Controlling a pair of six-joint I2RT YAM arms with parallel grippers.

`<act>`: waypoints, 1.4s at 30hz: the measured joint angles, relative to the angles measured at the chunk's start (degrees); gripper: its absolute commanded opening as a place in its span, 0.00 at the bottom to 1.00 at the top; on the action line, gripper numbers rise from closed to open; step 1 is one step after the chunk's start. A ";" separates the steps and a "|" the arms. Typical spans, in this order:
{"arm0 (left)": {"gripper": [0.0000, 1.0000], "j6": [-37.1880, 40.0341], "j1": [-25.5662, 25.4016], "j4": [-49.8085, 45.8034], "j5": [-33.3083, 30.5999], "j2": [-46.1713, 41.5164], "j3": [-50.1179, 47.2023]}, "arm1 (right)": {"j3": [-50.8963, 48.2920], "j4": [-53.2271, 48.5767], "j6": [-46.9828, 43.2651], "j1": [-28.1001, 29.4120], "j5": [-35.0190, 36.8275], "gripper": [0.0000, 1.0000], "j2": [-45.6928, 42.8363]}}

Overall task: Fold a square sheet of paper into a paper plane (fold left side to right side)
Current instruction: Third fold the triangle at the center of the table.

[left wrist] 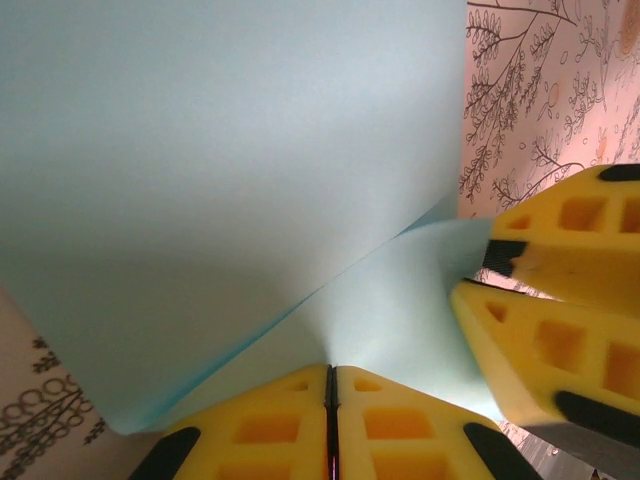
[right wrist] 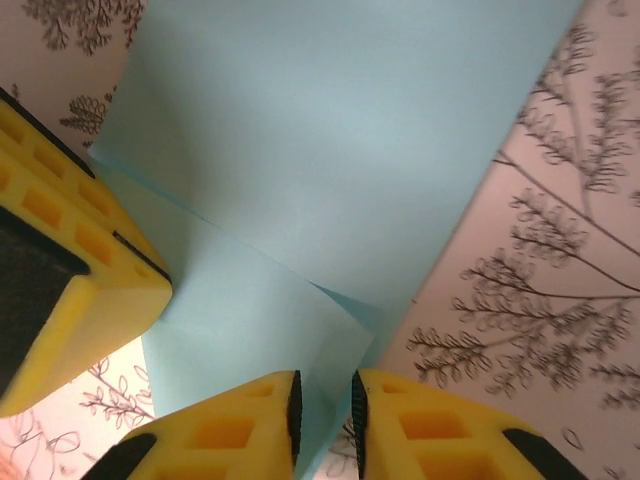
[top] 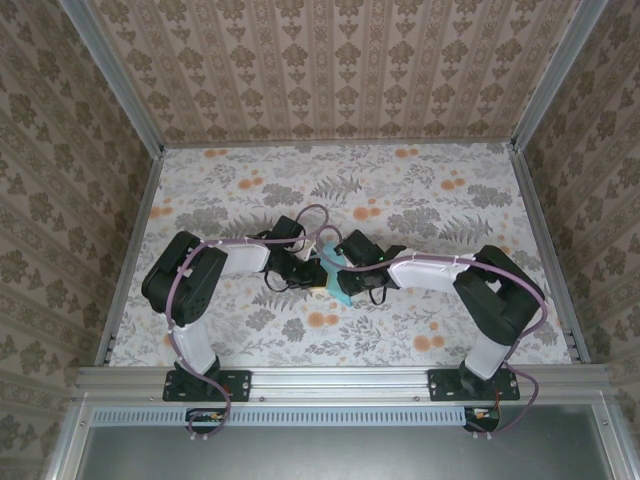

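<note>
The light cyan-blue sheet of paper (top: 340,282) lies on the table's middle between both grippers. It bends over itself in two layers (left wrist: 230,180), and the grippers hide its overall outline. My left gripper (left wrist: 331,368) is shut on the paper's lower edge, jaws pressed together. My right gripper (right wrist: 325,378) stands slightly open, with a paper edge (right wrist: 330,130) passing loosely through the narrow gap. The two grippers are close together: the right one's yellow fingers (left wrist: 560,290) show in the left wrist view, and the left one's fingers (right wrist: 60,250) show in the right wrist view.
The table (top: 420,200) has a floral-patterned cover and is boxed in by patterned walls on three sides with an aluminium frame (top: 340,378) along the near edge. Both arms reach inward and meet at the centre.
</note>
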 measured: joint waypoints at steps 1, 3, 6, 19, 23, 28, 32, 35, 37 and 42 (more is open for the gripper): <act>0.09 0.00 0.00 0.00 0.00 0.02 0.00 | 0.00 -0.50 0.17 -0.26 -0.02 0.26 -0.81; 0.09 -0.02 0.00 0.00 0.04 0.04 0.00 | 0.00 -1.51 0.83 -0.63 -0.28 0.27 -3.06; 0.09 0.00 -0.04 0.02 0.02 0.04 0.00 | -0.02 -2.36 2.05 -0.87 -1.86 0.24 -6.80; 0.09 -0.02 -0.04 0.02 0.02 0.04 0.00 | -8.17 3.37 22.23 0.13 -12.35 0.07 -11.52; 0.09 -0.02 -0.07 0.02 0.00 0.04 0.00 | -7.48 5.25 25.11 1.46 -13.18 0.07 -9.05; 0.09 -0.02 -0.09 0.02 0.00 0.04 0.00 | -5.57 6.25 26.73 2.16 -13.25 0.07 -5.20; 0.09 -0.02 -0.11 0.02 -0.07 0.04 0.00 | -4.46 6.54 27.61 2.16 -13.07 0.07 -3.41; 0.09 -0.02 -0.11 0.02 -0.04 0.04 0.00 | -3.89 6.58 28.04 2.16 -13.03 0.07 -2.36; 0.09 -0.02 -0.11 0.02 -0.07 0.04 0.00 | -3.87 6.56 28.22 2.16 -13.03 0.06 -1.97; 0.09 -0.02 -0.11 0.02 -0.11 0.04 0.00 | -3.87 6.47 28.68 2.16 -13.00 0.07 -1.18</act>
